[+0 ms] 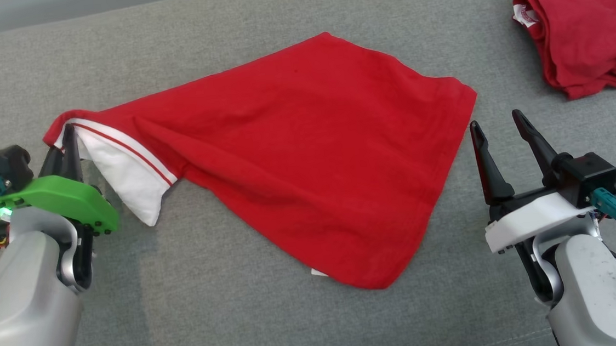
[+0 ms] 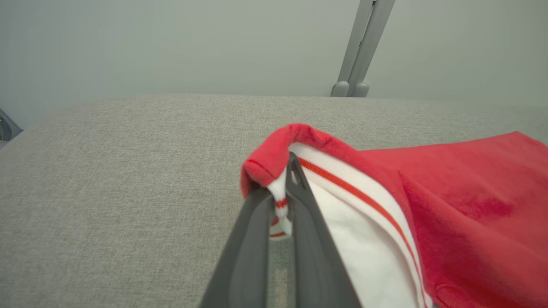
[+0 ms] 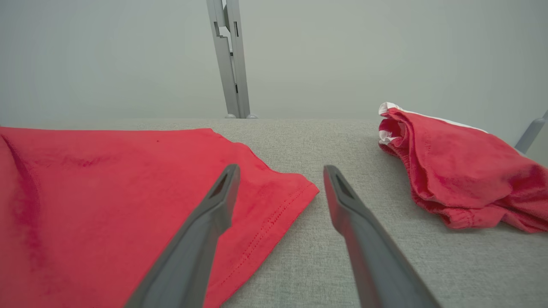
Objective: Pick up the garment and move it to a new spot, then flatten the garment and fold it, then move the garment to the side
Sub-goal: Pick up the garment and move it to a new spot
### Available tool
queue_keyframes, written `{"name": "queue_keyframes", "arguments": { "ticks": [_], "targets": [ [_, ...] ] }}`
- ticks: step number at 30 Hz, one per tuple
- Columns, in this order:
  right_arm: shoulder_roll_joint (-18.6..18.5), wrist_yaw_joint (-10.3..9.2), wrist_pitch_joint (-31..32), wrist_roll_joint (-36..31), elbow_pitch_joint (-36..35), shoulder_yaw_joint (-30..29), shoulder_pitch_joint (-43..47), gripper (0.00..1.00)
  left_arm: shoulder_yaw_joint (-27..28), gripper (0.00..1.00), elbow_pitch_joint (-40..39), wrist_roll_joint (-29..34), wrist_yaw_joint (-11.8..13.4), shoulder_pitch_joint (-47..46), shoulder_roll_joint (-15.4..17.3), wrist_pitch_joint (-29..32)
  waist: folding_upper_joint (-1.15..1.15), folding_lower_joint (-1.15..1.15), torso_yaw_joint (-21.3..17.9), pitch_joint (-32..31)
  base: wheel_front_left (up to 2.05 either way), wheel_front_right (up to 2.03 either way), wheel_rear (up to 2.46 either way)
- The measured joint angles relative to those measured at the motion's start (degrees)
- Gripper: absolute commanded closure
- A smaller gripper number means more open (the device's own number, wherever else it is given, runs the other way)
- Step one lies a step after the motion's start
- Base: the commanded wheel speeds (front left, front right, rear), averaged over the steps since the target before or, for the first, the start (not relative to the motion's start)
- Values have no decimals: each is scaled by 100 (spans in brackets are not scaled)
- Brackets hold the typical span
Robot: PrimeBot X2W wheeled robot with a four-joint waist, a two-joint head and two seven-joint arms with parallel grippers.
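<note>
Garment [image 1: 312, 156], a red shirt with a white, red-striped collar [image 1: 121, 171], is laid across the middle of the grey cloth-covered counter [image 1: 188, 325]. Most of its body rests flat, while the collar end at the robot's left is raised off the surface.

That end is pinched by the left gripper [image 1: 67, 131], whose two dark fingers are pressed together on the collar's edge. In the left wrist view, white trim can be seen squeezed between them. The lift at this one end accounts for the diagonal ridges drawn through the cloth toward the grip. The fabric is tensioned from a single point, which is judged to suit dragging or straightening rather than folding.

The hem corner toward the robot's right lies flat and free. Near it the right gripper [image 1: 496, 121] is held low, with its fingers spread wide and nothing between them. It is judged to be placed there so that this opposite end can be taken and the shirt stretched flat between both arms.

A second red garment [image 1: 583, 36] is bunched well apart at the far right of the counter and is touched by neither gripper. It is probably a piece already set aside.
</note>
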Motion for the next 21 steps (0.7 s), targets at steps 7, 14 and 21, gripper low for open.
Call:
{"name": "queue_keyframes", "arguments": {
  "ticks": [7,14,21],
  "targets": [
    [1,0,0,-75,48,1,-12,0,214,0,-158,40,-175,265,-198,-27,0,0,91,-100,0,0,0],
    [1,0,0,-152,87,-63,77,0,586,0,-791,431,-243,798,-333,-33,0,0,166,-370,0,0,0],
    [0,0,0,-185,125,-160,303,0,1009,0,-1588,939,-279,1710,-637,-41,0,0,257,-753,0,0,0]
  ]
}}
